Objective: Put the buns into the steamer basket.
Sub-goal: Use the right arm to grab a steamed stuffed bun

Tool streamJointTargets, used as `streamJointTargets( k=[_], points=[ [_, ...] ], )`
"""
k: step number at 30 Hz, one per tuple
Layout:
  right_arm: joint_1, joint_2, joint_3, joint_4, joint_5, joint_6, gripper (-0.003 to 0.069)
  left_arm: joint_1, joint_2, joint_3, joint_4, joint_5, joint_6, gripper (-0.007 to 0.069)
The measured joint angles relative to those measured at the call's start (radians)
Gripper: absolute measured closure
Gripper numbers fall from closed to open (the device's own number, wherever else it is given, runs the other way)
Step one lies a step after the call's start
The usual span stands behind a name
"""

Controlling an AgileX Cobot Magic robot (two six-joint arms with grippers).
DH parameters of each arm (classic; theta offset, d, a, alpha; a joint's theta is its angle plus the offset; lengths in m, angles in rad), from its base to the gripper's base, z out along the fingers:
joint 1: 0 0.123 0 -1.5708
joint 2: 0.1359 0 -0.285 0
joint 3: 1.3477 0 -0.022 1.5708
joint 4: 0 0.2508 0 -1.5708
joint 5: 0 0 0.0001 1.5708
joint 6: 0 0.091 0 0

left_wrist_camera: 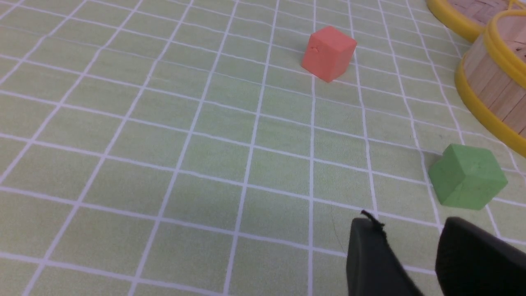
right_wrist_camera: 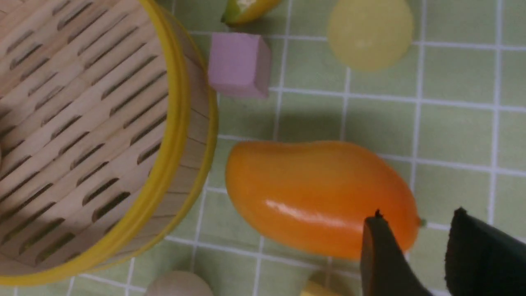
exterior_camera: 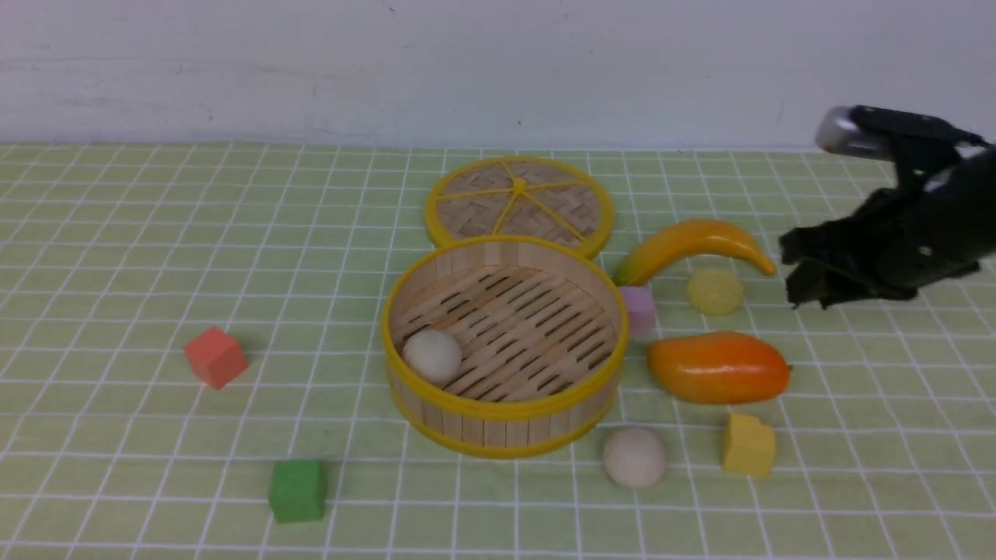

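buns: off-white bun [exterior_camera: 433,356] inside steamer basket [exterior_camera: 506,411]; second off-white bun [exterior_camera: 634,458] on desk [exterior_camera: 117,272] by basket's front-right wall; yellow bun [exterior_camera: 714,291] right of basket | right gripper [exterior_camera: 790,274] spread, empty; left gripper [left_wrist_camera: 407,222] likewise | risk: smooth bun may roll off closing fingers; mango [exterior_camera: 717,367], banana [exterior_camera: 692,245] crowd yellow bun, may get bumped

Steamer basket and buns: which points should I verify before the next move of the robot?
1. Steamer basket uncovered: ok.
2. All buns inside: not ok. One beige bun is in; the second beige bun and the yellow bun lie outside.
3. Right end effector open and empty: ok.
4. Left end effector open and empty: ok.
5. Space between the yellow bun and the banana for a grasp: cannot tell.
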Motion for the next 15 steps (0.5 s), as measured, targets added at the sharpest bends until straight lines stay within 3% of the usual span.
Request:
streamJointTargets(
  k=[10,15],
  points=[
    [0.075,0.371,-0.474,-0.317,0.156,0.298,0.0418,0.0,0.0,0.0,0.0,0.0,0.0,0.0387],
    [0.083,0.437,-0.54,-0.341,0.163,0.327,0.0418,0.0,0.0,0.0,0.0,0.0,0.0,0.0387]
  ],
)
